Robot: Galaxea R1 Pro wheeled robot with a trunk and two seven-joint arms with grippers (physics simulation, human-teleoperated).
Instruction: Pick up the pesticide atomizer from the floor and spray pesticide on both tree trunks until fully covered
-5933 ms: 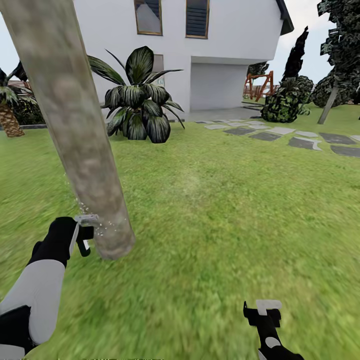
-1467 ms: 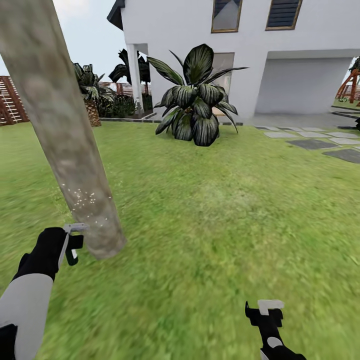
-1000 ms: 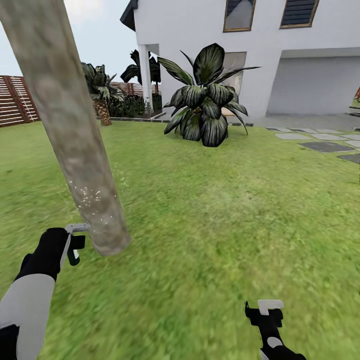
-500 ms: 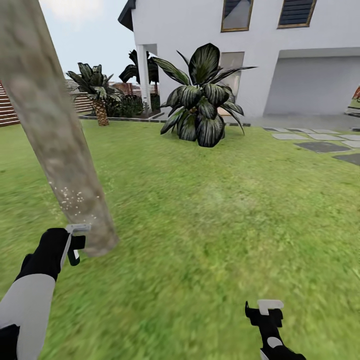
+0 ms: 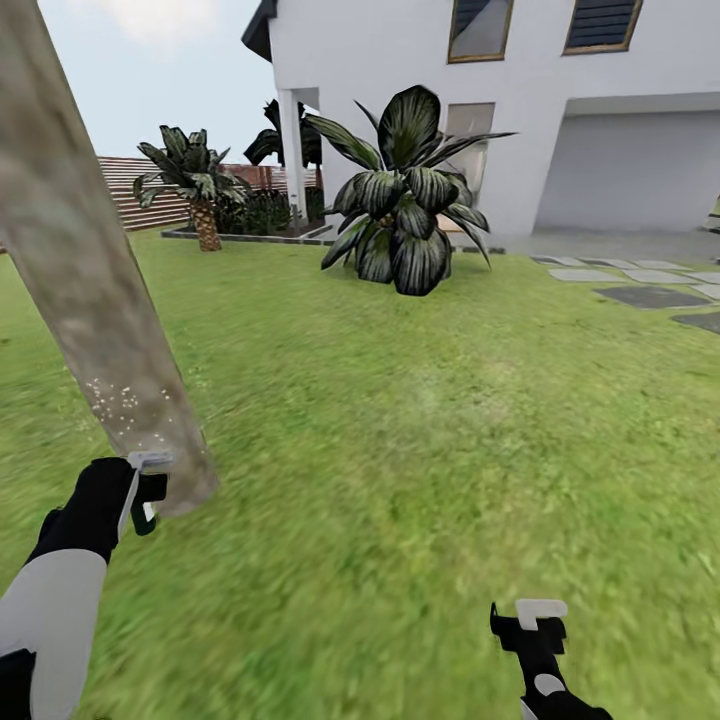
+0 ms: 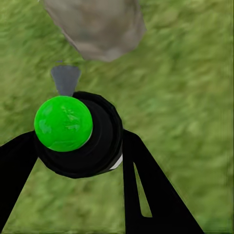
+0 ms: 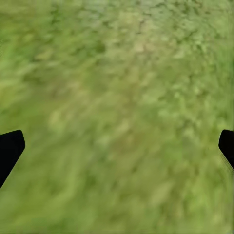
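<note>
The thick grey-tan tree trunk (image 5: pixel 100 290) leans across the left of the head view and meets the grass floor (image 5: pixel 420 450) at its base. Faint white pesticide specks (image 5: pixel 118 405) dot its lower part. My left gripper (image 5: pixel 140 490) is right beside the trunk's base, shut on the pesticide atomizer (image 5: pixel 150 488). The left wrist view shows the atomizer's green cap (image 6: pixel 63 123) and black body between the black fingers (image 6: pixel 141 185), with its grey nozzle (image 6: pixel 65 78) aimed at the trunk base (image 6: pixel 95 27). My right gripper (image 5: pixel 530 622) hangs open over bare grass (image 7: pixel 117 112).
A large dark-leaved plant (image 5: pixel 400 200) stands mid-lawn before the white house (image 5: pixel 420 60). A short palm (image 5: pixel 200 195) and slatted fence (image 5: pixel 140 185) are at the back left. Grey stepping stones (image 5: pixel 640 290) lie at the right. Open grass spreads ahead and right.
The camera has swung round the trunk, which now sits further left in the picture, with more fence showing. My left gripper stays at the trunk's base with the atomizer. The right gripper is unchanged.
</note>
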